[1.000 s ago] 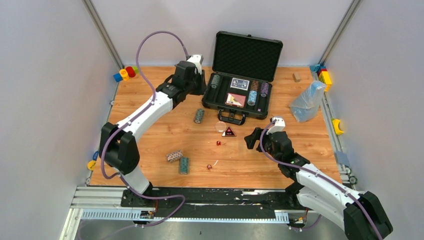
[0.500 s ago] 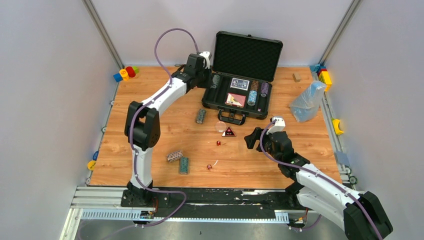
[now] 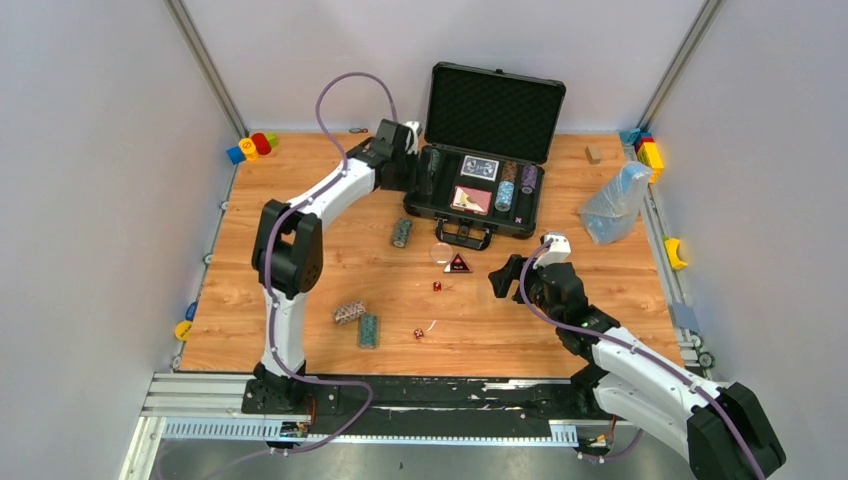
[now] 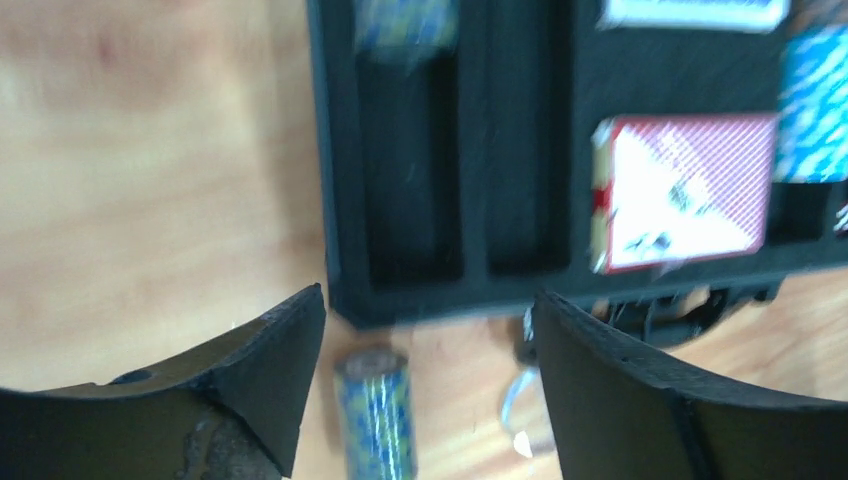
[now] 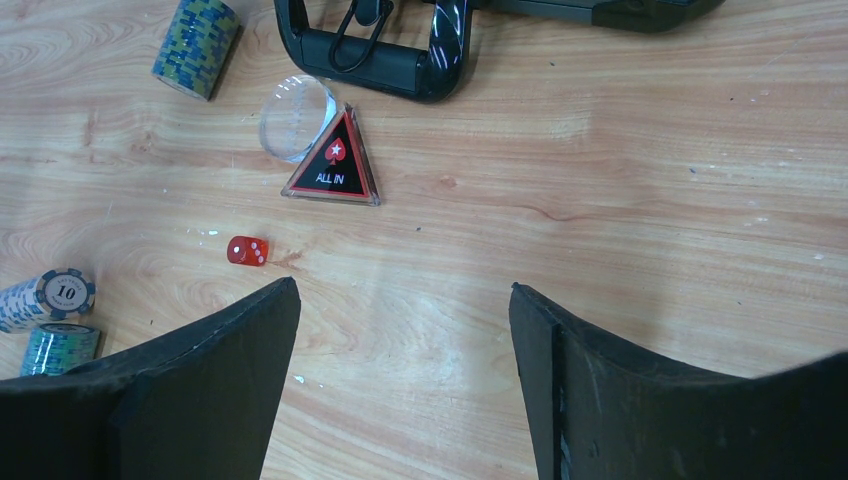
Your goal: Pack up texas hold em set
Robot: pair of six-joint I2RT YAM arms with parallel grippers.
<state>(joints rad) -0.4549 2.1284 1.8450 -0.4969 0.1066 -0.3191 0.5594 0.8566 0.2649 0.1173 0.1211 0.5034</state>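
While the left gripper (image 4: 426, 300) hangs wide open and empty over the left edge of the case (image 3: 495, 110) at the far side of the table (image 3: 338, 289) — right gripper (image 5: 398, 300) likewise open, empty — any descent could catch that rim and shove it.

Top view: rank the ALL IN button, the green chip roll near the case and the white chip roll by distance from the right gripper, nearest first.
1. ALL IN button, just left of the right gripper.
2. Green chip roll, farther left, beside the case.
3. White chip roll, farthest left, toward the near edge.
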